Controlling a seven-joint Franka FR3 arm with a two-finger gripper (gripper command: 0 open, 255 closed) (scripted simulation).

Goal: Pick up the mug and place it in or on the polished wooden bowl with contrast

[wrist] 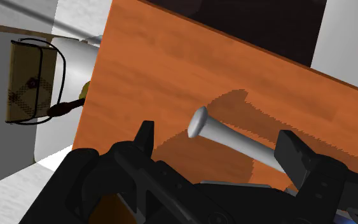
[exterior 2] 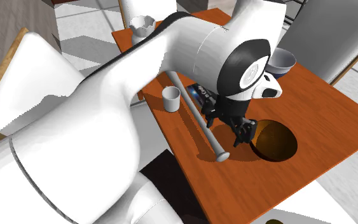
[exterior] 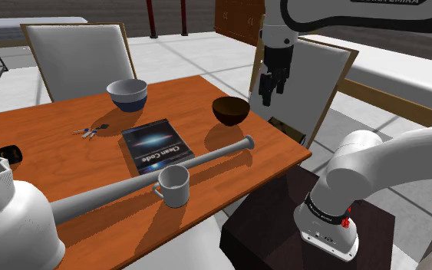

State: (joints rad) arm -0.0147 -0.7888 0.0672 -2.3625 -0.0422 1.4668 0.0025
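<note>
A pale grey mug (exterior: 174, 186) stands upright near the wooden table's front edge, just in front of a long grey baseball bat (exterior: 160, 175). In the second exterior view the mug (exterior 2: 171, 98) sits beside the bat's shaft. The dark brown wooden bowl (exterior: 230, 110) rests near the table corner closest to the arm, and its glossy inside shows in the second exterior view (exterior 2: 274, 140). My gripper (exterior: 270, 98) hangs open and empty in the air beside this bowl, far from the mug. In the wrist view its fingers (wrist: 147, 133) stand apart above the bat's knob (wrist: 198, 121).
A blue-and-white bowl (exterior: 127, 94), a dark book (exterior: 154, 146) and small keys (exterior: 91, 132) lie on the table (exterior: 53, 161). A large white vessel (exterior: 7, 215) looms at the shoulder view's lower left. White chairs (exterior: 80, 54) flank the table; a tan handbag (wrist: 28, 81) sits on one.
</note>
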